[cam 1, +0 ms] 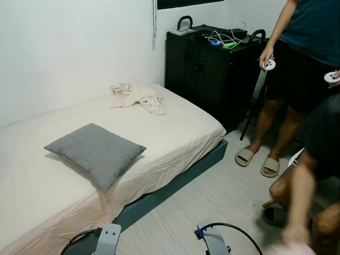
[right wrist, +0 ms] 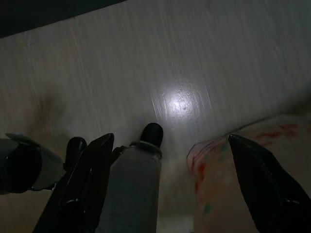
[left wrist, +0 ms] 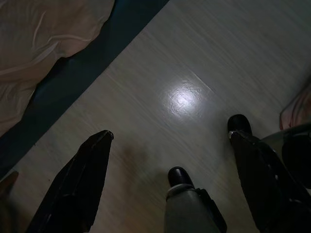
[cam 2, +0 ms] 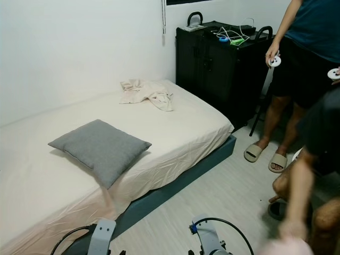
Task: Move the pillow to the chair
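Observation:
A grey square pillow [cam 1: 95, 152] lies on the bed [cam 1: 175, 127], near its front edge, one corner hanging just past the side. Both arms hang low beside my body; their silver wrists [cam 1: 109, 239] [cam 1: 212, 241] show at the bottom of the head view. In the left wrist view my left gripper [left wrist: 171, 135] is open above the pale floor, next to the bed's blue base. My right gripper [right wrist: 170, 137] is open too, over the floor near a pinkish patterned object [right wrist: 233, 179]. Nothing sits between either pair of fingers.
A crumpled beige cloth [cam 1: 137, 96] lies at the bed's far end. A black cabinet [cam 1: 212, 64] with cables on top stands against the wall. One person in sandals [cam 1: 289, 79] stands at the right holding controllers; another [cam 1: 313, 186] crouches close at the lower right.

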{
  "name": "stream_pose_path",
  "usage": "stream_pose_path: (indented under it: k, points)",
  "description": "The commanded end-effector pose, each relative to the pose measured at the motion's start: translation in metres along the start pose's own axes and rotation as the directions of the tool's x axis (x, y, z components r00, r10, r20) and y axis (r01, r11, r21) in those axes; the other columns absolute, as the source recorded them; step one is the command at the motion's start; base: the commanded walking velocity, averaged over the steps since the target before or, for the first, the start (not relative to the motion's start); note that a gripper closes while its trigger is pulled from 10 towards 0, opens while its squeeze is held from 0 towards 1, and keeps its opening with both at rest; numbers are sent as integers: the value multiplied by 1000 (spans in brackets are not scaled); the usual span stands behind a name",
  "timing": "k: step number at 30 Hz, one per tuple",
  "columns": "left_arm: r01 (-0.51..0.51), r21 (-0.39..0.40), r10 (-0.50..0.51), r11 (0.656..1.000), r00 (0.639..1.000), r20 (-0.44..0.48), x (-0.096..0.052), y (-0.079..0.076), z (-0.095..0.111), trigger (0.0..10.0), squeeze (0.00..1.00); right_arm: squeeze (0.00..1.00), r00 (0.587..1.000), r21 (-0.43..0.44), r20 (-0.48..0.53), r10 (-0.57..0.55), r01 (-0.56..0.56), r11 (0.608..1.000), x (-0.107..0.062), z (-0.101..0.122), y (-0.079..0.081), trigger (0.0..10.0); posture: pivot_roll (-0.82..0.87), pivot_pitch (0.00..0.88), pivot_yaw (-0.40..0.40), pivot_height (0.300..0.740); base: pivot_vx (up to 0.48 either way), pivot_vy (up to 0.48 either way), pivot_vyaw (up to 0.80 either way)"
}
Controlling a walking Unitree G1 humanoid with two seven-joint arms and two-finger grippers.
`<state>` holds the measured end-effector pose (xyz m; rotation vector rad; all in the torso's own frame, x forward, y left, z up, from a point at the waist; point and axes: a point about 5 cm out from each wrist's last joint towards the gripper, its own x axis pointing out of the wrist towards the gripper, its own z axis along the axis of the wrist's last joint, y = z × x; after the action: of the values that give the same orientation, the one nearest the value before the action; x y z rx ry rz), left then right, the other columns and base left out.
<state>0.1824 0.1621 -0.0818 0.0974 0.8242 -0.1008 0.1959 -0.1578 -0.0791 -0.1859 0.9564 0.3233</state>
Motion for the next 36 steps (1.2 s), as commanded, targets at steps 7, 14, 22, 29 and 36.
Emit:
stream_pose_path:
  k: [7, 14, 22, 29, 36]
  points:
    - [65, 73, -66, 995, 998, 13, -1, -10, -1, 10000, 0, 0, 999, -33, 29, 18, -17, 999, -1, -1, 2, 10000, -9, 0, 5, 740, 0, 0, 302]
    - [82, 93, -85, 992, 996, 19, -1, -13, 0, 10000, 0, 0, 1000, -24, 24, 17, -17, 1000, -1, -2, 2, 10000, -10, 0, 4, 740, 0, 0, 800]
    - [102, 112, -106, 988, 994, 26, -1, -16, 1, 10000, 0, 0, 1000, -26, 19, 15, -14, 1000, -1, -4, 2, 10000, -14, 0, 3, 740, 0, 0, 800]
    - [109, 106, -113, 988, 993, 40, -1, -17, 2, 10000, 0, 0, 999, -33, -19, -47, 46, 998, -3, -11, -4, 10000, -22, 0, 6, 740, 0, 0, 229]
    - [110, 85, -115, 990, 992, 61, 0, -18, 5, 10000, 0, 0, 996, -20, -27, -79, 79, 997, -4, -14, -10, 10000, -23, 0, 6, 740, 34, 0, 0]
